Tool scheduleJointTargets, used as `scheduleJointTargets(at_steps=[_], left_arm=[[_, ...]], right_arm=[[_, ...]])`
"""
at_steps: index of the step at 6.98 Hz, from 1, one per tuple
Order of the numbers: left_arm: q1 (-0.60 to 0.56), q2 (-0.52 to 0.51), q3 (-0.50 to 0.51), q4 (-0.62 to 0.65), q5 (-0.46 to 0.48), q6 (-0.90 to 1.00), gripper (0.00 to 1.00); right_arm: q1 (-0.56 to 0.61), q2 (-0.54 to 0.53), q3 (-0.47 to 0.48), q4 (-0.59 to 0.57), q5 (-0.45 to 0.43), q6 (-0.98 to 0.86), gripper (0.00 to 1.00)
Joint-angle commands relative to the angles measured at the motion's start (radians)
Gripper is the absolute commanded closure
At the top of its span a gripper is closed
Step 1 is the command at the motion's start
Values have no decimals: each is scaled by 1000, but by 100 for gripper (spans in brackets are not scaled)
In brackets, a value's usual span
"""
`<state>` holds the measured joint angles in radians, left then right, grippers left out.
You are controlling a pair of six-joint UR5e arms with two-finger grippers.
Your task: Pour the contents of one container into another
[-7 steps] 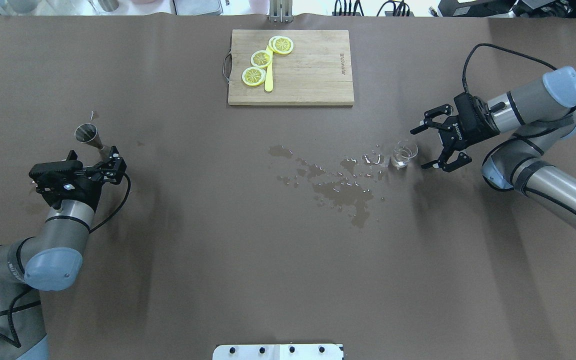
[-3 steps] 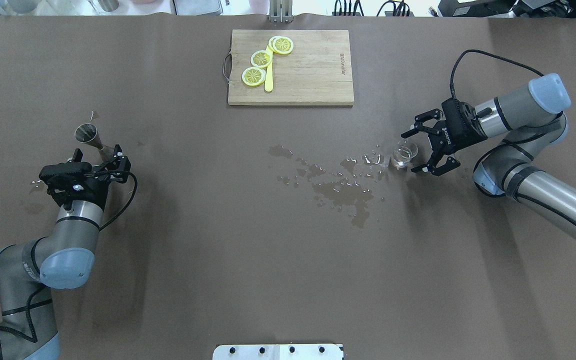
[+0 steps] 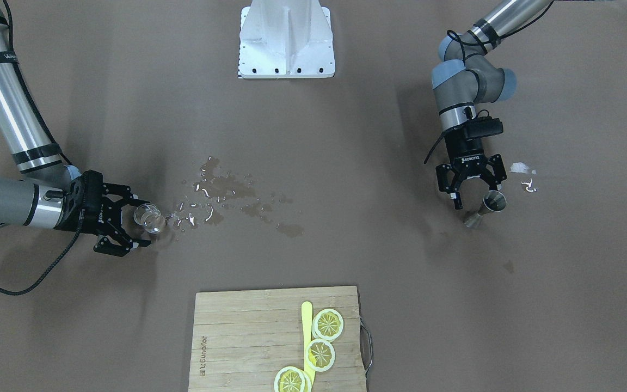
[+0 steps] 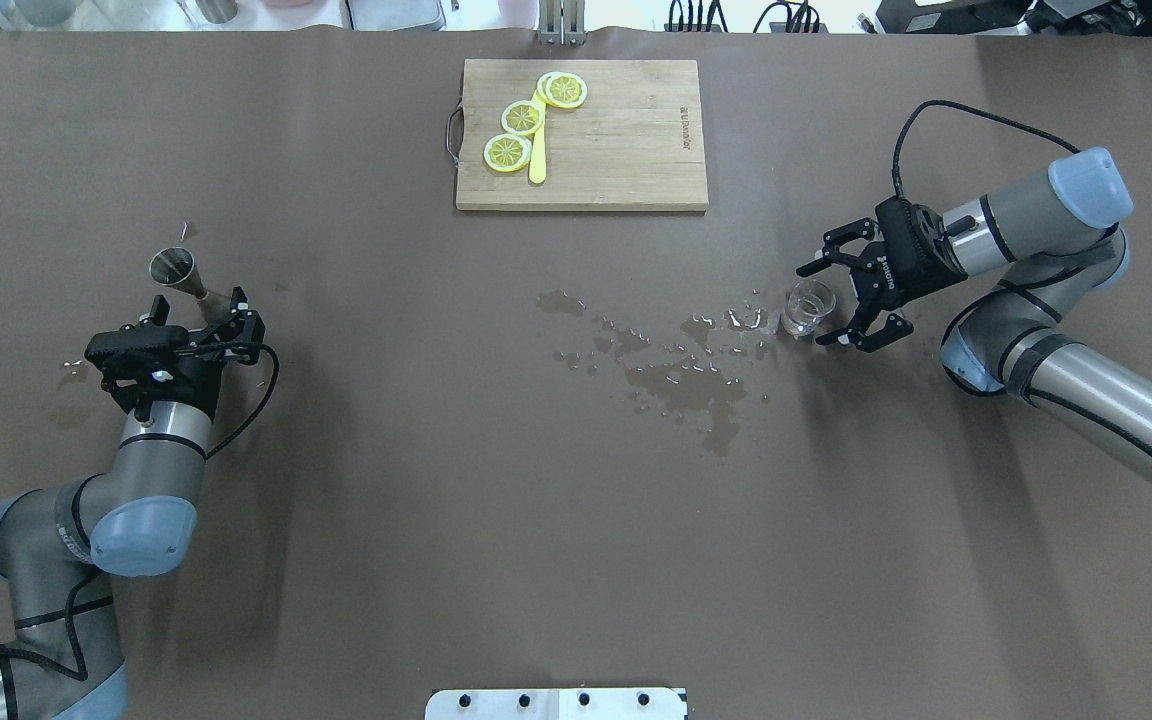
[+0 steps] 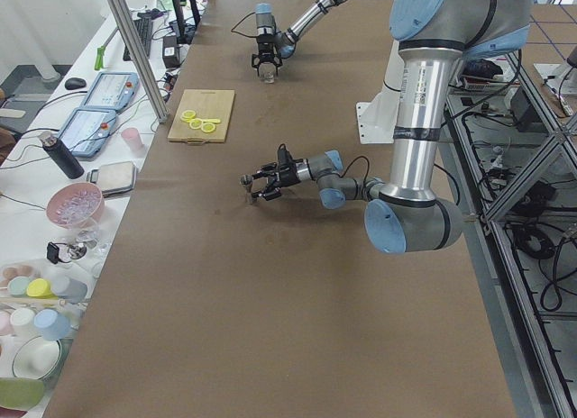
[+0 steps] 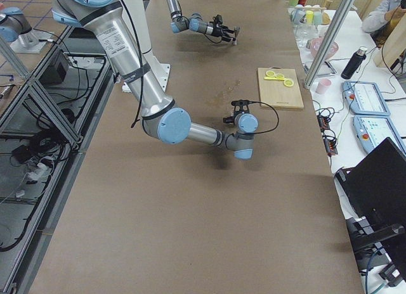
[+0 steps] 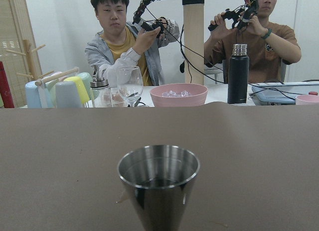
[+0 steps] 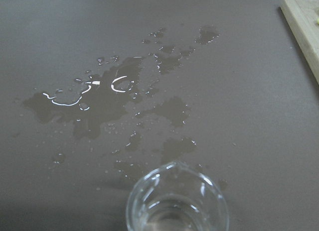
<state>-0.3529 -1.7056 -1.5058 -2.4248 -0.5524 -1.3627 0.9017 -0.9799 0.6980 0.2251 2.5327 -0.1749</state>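
Grasping is judged to be in hand. The right pincer (image 4: 822, 305) is spread wide and empty, the small glass (image 4: 808, 306) between its tips. The left pincer (image 3: 478, 195) is open and empty, the steel jigger (image 3: 486, 208) just ahead. Closing on both vessels is called for next.

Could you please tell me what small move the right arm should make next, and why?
Probably ease the right gripper forward until the glass sits fully between its open fingers. The glass stands upright at the fingertips, not gripped, and spilled liquid lies beside it, so go gently.
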Motion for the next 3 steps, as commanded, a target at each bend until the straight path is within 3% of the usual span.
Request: scheduleJointTargets(at_steps=[1, 3], left_arm=[[0, 0, 18, -22, 5, 0, 12], [0, -3, 29, -22, 5, 2, 33]], right_arm=[[-6, 3, 3, -7, -12, 0, 2], [-10, 4, 5, -13, -17, 0, 3]])
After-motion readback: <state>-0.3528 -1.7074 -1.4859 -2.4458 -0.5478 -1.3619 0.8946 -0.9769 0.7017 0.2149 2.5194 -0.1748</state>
